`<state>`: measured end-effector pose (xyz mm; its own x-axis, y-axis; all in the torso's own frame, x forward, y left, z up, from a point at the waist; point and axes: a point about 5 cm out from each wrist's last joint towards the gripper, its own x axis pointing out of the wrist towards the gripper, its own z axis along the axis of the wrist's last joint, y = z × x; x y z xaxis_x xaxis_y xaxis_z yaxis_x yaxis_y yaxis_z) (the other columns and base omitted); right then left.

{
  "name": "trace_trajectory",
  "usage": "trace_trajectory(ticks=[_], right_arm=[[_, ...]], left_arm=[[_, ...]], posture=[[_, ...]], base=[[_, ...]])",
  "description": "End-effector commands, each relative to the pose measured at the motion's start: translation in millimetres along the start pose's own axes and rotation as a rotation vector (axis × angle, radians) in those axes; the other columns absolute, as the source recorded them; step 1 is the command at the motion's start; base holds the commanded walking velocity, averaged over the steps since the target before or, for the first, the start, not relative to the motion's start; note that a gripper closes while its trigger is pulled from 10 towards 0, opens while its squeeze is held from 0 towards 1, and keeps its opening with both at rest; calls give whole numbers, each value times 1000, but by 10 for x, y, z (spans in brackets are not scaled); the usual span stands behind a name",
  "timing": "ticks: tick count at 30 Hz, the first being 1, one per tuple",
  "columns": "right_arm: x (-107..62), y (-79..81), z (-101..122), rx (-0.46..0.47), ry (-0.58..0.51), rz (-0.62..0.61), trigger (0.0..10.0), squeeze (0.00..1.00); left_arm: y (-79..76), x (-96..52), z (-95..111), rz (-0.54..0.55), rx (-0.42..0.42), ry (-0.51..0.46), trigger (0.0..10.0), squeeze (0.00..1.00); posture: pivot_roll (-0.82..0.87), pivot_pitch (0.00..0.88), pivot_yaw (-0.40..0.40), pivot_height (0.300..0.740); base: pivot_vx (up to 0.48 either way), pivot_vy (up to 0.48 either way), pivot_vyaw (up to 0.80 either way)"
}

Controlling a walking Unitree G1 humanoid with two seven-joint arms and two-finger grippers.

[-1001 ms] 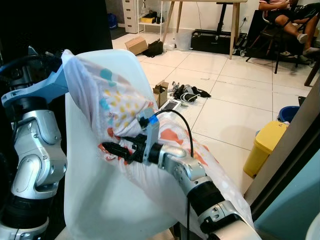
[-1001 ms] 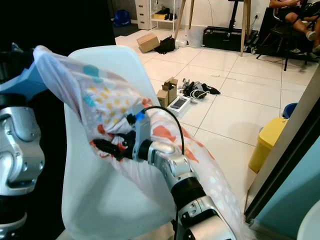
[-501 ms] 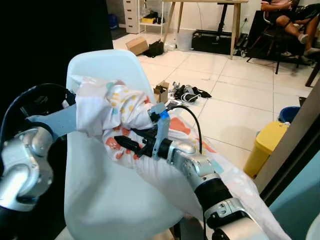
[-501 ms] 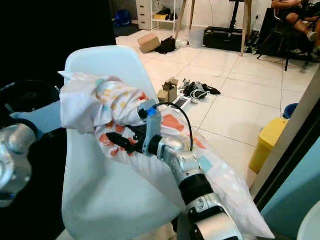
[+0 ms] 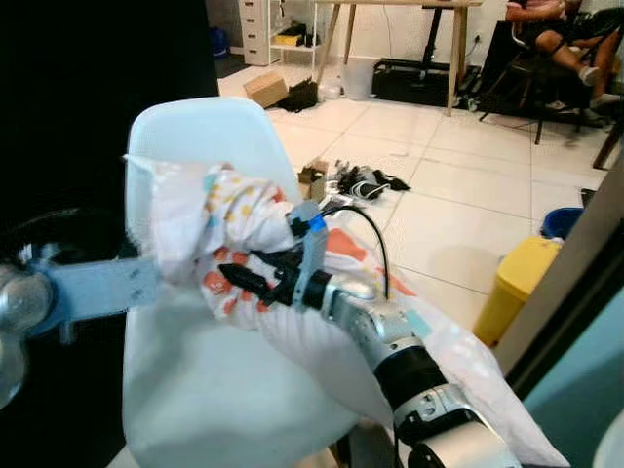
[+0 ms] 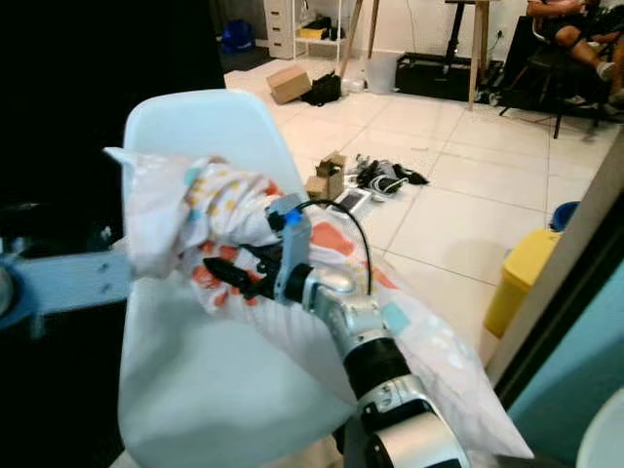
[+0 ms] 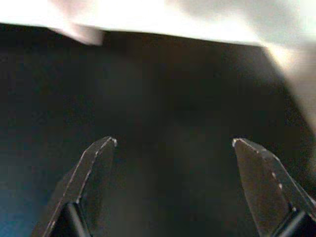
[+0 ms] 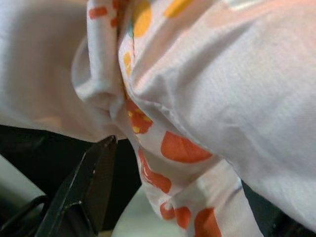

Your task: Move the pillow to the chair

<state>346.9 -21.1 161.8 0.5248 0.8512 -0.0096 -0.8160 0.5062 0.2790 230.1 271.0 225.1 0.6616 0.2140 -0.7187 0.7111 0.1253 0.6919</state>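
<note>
The pillow (image 5: 244, 210), white with orange, yellow and teal spots, lies bunched against the back of the white shell chair (image 5: 195, 132) and trails down over the seat toward the right. My right gripper (image 5: 226, 279) is open around a fold of the pillow in front of the chair back; in the right wrist view the spotted cloth (image 8: 197, 98) fills the gap between its fingers (image 8: 89, 182). My left arm (image 5: 97, 288) reaches in from the left, below the pillow's corner. In the left wrist view my left gripper (image 7: 173, 148) is open over darkness, holding nothing.
Tiled floor stretches beyond the chair, with small cardboard boxes and cable clutter (image 5: 361, 180), another box (image 5: 265, 88), a yellow bin (image 5: 514, 283) and a blue bucket (image 5: 564, 222). A slanted door edge (image 5: 575, 244) stands close on the right. A person sits on a chair (image 5: 561, 34) at the far right.
The pillow's top corner has come down from above the chair back and bunched up. My left arm has dropped lower and away to the left. The right gripper stays open.
</note>
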Motion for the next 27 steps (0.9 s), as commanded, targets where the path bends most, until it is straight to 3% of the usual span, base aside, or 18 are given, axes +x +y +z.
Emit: trace_trajectory(ticks=[1, 3, 4, 5, 7, 8, 10, 14, 15, 17, 19, 21, 23, 24, 25, 27], right_arm=[[14, 0, -22, 8, 1, -3, 10000, 0], [17, 4, -24, 10, 2, 1, 10000, 0], [20, 9, -21, 13, 1, 8, 10000, 0], [20, 9, -21, 13, 1, 8, 10000, 0], [21, 20, -6, 16, -6, 30, 10000, 0], [21, 20, -6, 16, -6, 30, 10000, 0], [13, 57, 48, 34, -38, 83, 10000, 0], [1, 105, 104, 58, -75, 141, 10000, 0], [-57, 210, 188, 102, -121, 278, 10000, 0], [-119, 295, 234, 118, -140, 386, 10000, 0], [-119, 295, 234, 118, -140, 386, 10000, 0], [-189, 352, 249, 126, -136, 473, 10000, 0], [-276, 387, 261, 112, -128, 546, 10000, 0], [-276, 387, 261, 112, -128, 546, 10000, 0], [-314, 379, 293, 114, -142, 563, 10000, 0], [-344, 276, 407, 122, -211, 508, 10000, 0]], left_arm=[[-172, -104, -37, -128, 29, 2, 10000, 0], [-233, -139, -33, -173, 46, -8, 10000, 0], [-296, -196, 52, -221, 54, -89, 10000, 0], [-296, -196, 52, -221, 54, -89, 10000, 0], [-356, -342, 248, -270, 101, -268, 10000, 0], [-356, -342, 248, -270, 101, -268, 10000, 0], [-357, -515, 406, -266, 122, -441, 10000, 0], [-314, -641, 476, -232, 111, -552, 10000, 0], [-145, -778, 500, -118, 62, -649, 10000, 0], [-62, -872, 511, -47, 34, -727, 10000, 0], [-62, -872, 511, -47, 34, -727, 10000, 0], [16, -920, 512, 36, 13, -779, 10000, 0], [232, -979, 551, 203, -39, -843, 10000, 0], [232, -979, 551, 203, -39, -843, 10000, 0], [349, -1005, 599, 292, -70, -883, 10000, 0], [535, -1018, 752, 425, -163, -981, 10000, 0]], posture=[[-109, 19, -10, 571], [-109, 19, -10, 571], [-100, 22, -16, 571], [-100, 22, -16, 571], [-100, 22, -16, 571], [-100, 22, -16, 571], [-95, 24, -11, 571], [-95, 24, -11, 571], [-97, 26, -5, 571], [-98, 26, -1, 571], [-98, 26, -1, 571], [-101, 28, -1, 571], [-100, 27, 0, 571], [-100, 27, 0, 571], [-103, 27, 3, 571], [-111, 25, 3, 571]], base=[[0, 0, 0], [0, 0, 0], [0, 0, 0], [0, 0, 0], [0, 0, 0], [0, 0, 0], [0, 0, 0], [0, 0, 0], [0, 0, 0], [0, 0, 0], [0, 0, 0], [0, 0, 0], [0, 0, 0], [0, 0, 0], [0, 0, 0], [0, 0, 0]])
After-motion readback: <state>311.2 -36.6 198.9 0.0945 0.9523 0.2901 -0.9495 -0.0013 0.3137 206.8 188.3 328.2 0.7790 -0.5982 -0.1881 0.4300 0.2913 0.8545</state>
